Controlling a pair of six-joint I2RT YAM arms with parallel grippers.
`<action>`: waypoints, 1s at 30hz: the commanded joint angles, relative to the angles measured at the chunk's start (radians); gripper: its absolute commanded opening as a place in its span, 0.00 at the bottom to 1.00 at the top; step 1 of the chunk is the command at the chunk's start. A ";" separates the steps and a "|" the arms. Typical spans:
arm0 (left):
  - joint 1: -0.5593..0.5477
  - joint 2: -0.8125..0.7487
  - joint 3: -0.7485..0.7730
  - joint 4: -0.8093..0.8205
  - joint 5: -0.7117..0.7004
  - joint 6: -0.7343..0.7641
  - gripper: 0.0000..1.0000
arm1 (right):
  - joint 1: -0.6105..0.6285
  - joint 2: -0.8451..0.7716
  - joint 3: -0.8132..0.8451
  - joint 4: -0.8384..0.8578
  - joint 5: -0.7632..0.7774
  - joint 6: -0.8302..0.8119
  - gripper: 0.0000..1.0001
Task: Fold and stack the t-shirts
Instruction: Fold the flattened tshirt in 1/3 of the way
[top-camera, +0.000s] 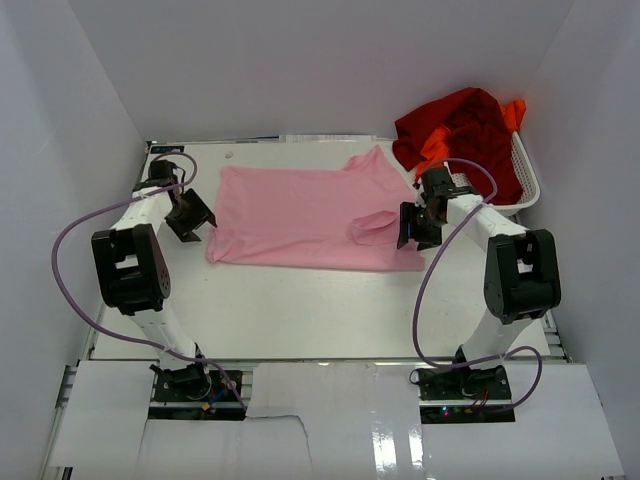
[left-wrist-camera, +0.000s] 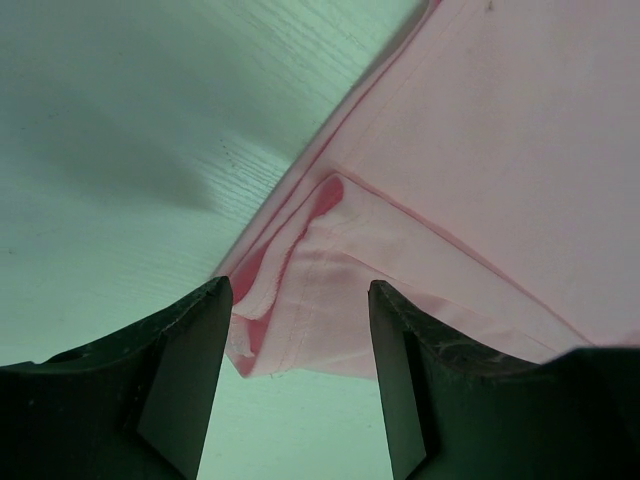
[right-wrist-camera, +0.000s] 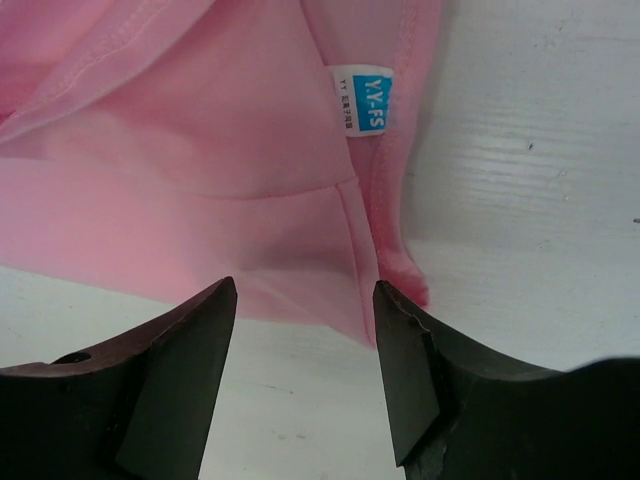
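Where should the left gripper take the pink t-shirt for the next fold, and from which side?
Take the hem corner of the pink t-shirt nearest the left gripper. That corner lies doubled over and slightly raised off the table, while the rest lies flat. Come in low from the shirt's left edge with the open jaws straddling the corner, probably pinching both layers.

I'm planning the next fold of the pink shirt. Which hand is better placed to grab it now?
Probably left. The left hand, open, hovers over a corner of the pink shirt, cloth well under its jaws. The right hand is open too, but the shirt's edge only just reaches its tips.
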 joint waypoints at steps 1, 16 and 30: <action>-0.002 -0.005 0.041 0.009 -0.043 0.020 0.68 | -0.006 0.021 0.014 0.058 0.031 0.021 0.63; -0.002 0.003 0.072 0.097 0.026 0.064 0.68 | -0.016 0.091 0.002 0.107 0.019 0.026 0.08; -0.004 0.084 0.054 0.140 0.127 0.083 0.54 | -0.029 0.079 -0.006 0.107 0.005 0.018 0.08</action>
